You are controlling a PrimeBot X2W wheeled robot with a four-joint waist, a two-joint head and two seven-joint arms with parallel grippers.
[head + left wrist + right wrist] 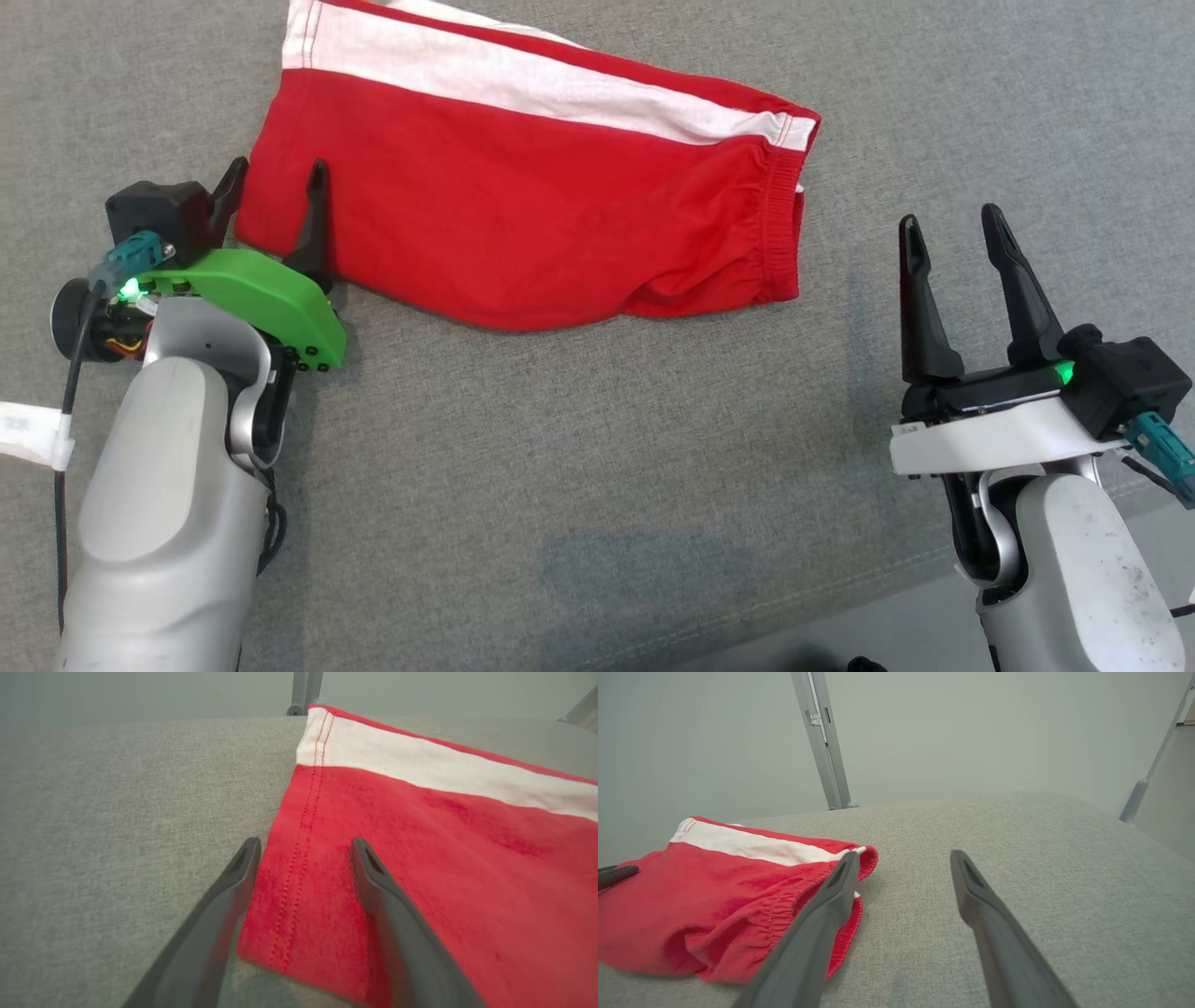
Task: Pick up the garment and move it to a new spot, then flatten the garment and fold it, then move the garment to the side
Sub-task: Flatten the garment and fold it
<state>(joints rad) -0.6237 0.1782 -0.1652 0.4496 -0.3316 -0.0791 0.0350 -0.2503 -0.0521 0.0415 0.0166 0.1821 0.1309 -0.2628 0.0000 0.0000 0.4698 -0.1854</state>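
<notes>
The garment (523, 196) is a pair of red shorts with a white side stripe, folded flat on the grey fabric surface, elastic waistband at the right. My left gripper (275, 182) is open at the garment's left hem corner: one finger over the red cloth, the other just off its edge on the grey. The left wrist view shows the stitched hem of the garment (420, 858) between the open left gripper (303, 847). My right gripper (952, 229) stands open to the right of the waistband, apart from it. In the right wrist view the garment (714, 905) lies left of the open right gripper (903, 858).
The grey upholstered surface (597, 467) stretches all around the garment. Its front edge shows at the lower right (840, 588). Metal frame posts (822, 742) stand behind the far edge against a pale wall. A white tag (28, 434) hangs on the left arm's cable.
</notes>
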